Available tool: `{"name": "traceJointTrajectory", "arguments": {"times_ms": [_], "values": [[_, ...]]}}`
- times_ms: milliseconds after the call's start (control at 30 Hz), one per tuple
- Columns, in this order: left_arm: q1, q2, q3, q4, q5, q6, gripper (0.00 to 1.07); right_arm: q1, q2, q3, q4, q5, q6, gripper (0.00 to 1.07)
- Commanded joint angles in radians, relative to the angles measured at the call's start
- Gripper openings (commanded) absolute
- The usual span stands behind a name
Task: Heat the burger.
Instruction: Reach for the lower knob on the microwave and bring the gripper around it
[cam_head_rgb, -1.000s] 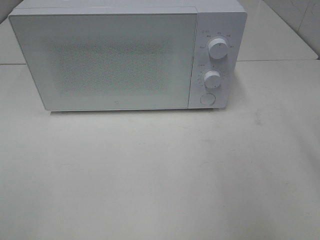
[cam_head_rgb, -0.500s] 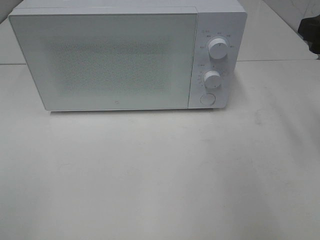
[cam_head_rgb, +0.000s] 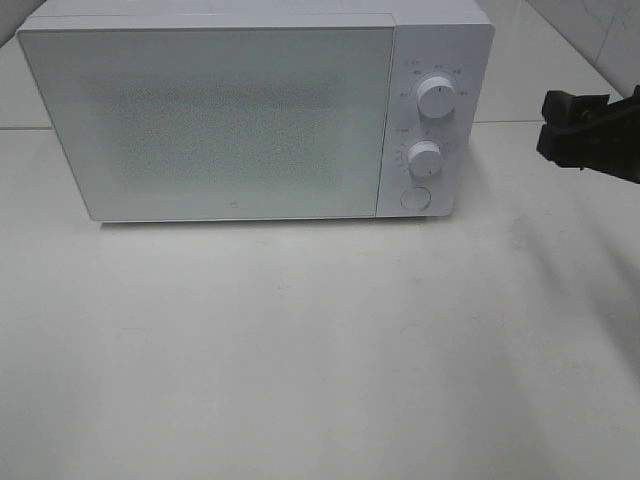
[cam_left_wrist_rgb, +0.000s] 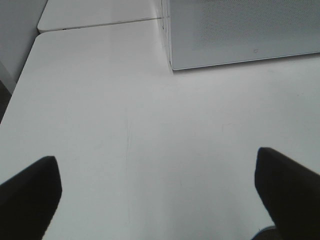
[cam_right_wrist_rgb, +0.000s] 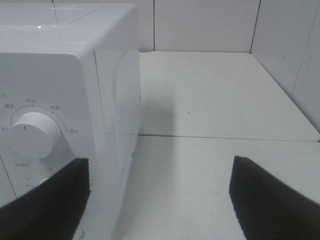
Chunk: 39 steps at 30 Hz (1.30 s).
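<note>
The burger is not showing in any view; it may be sitting inside the shut microwave (cam_head_rgb: 210, 120). The right claw (cam_head_rgb: 558, 126) is hovering spread at the right edge of the high view, level with the 2 dials (cam_head_rgb: 437, 96), and the left claw (cam_left_wrist_rgb: 157, 197) is hanging spread over the counter (cam_left_wrist_rgb: 125, 100). Reaching in crooked, the right claw is risking nudging the wrong dial or shoving the microwave.
</note>
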Motion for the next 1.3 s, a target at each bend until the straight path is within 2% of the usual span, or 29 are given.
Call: {"name": "traceJointTrajectory", "arguments": {"times_ms": [33, 100, 167, 200, 267, 300, 567, 633, 1000, 1300], "values": [[-0.005, -0.022, 0.002, 0.000, -0.014, -0.004, 0.98, 0.047, 0.022, 0.004, 0.072, -0.080, -0.056, 0.76], [-0.005, -0.022, 0.002, 0.000, -0.014, -0.004, 0.98, 0.111, 0.053, 0.004, 0.154, -0.141, -0.097, 0.76], [-0.005, -0.022, 0.002, 0.000, -0.014, -0.004, 0.98, 0.130, 0.061, 0.004, 0.175, -0.168, -0.108, 0.76], [-0.005, -0.022, 0.002, 0.000, -0.014, -0.004, 0.98, 0.176, 0.083, 0.004, 0.227, -0.216, -0.133, 0.76], [-0.005, -0.022, 0.002, 0.000, -0.014, -0.004, 0.98, 0.194, 0.094, 0.004, 0.248, -0.235, -0.146, 0.76], [-0.005, -0.022, 0.002, 0.000, -0.014, -0.004, 0.98, 0.239, 0.115, 0.004, 0.295, -0.273, -0.166, 0.76], [-0.005, -0.022, 0.002, 0.000, -0.014, -0.004, 0.98, 0.368, 0.182, 0.003, 0.410, -0.388, -0.204, 0.76], [-0.005, -0.022, 0.002, 0.000, -0.014, -0.004, 0.98, 0.427, 0.212, 0.003, 0.467, -0.399, -0.232, 0.76], [-0.005, -0.022, 0.002, 0.000, -0.014, -0.004, 0.98, 0.506, 0.277, -0.020, 0.551, -0.441, -0.265, 0.76], [-0.005, -0.022, 0.002, 0.000, -0.014, -0.004, 0.98, 0.506, 0.395, -0.098, 0.545, -0.483, -0.172, 0.76]]}}
